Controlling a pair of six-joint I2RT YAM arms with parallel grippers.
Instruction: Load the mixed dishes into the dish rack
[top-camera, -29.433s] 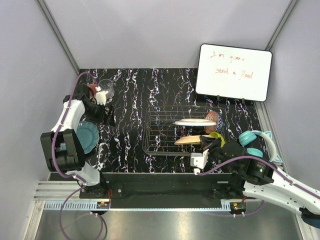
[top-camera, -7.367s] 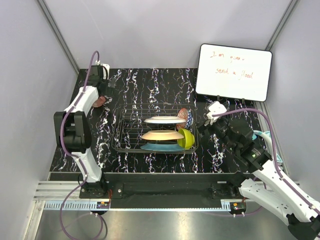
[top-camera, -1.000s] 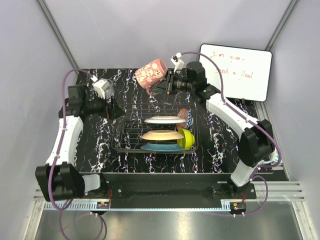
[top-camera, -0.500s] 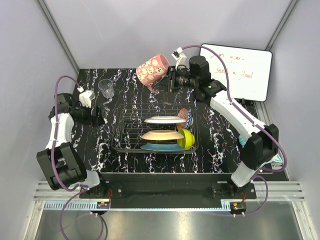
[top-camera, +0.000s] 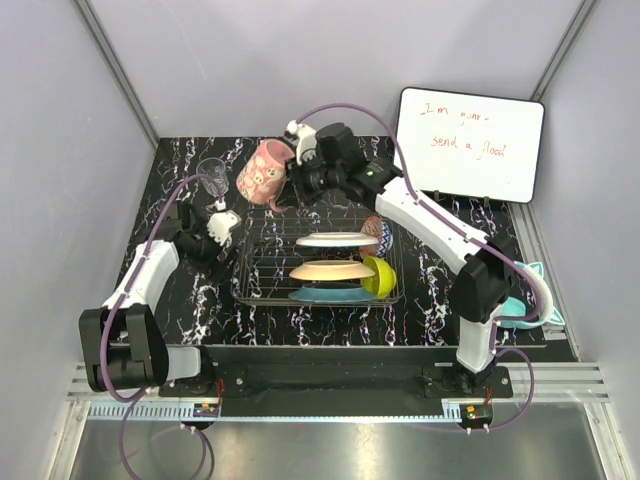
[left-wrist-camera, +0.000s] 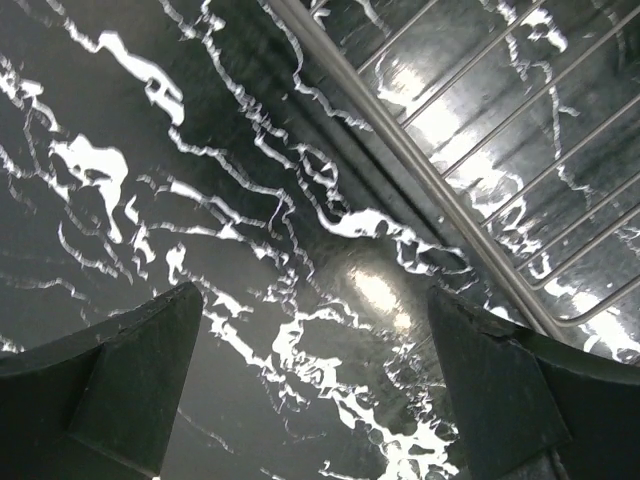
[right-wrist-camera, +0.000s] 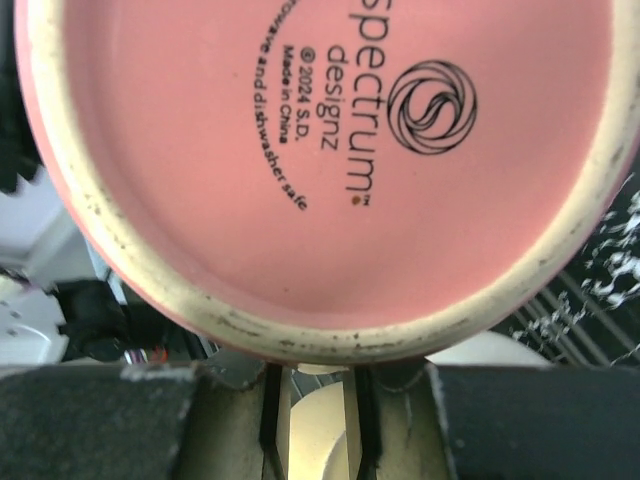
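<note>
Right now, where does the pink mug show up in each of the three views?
Top external: pink mug upper centre-left, tilted, just beyond the dish rack at its far left corner.
Left wrist: not in it; only rack wires at upper right.
Right wrist: its stamped base fills the upper frame.
Shared landmark: the dish rack's wires, seen in all three, though only faintly at lower right in the right wrist view.
</note>
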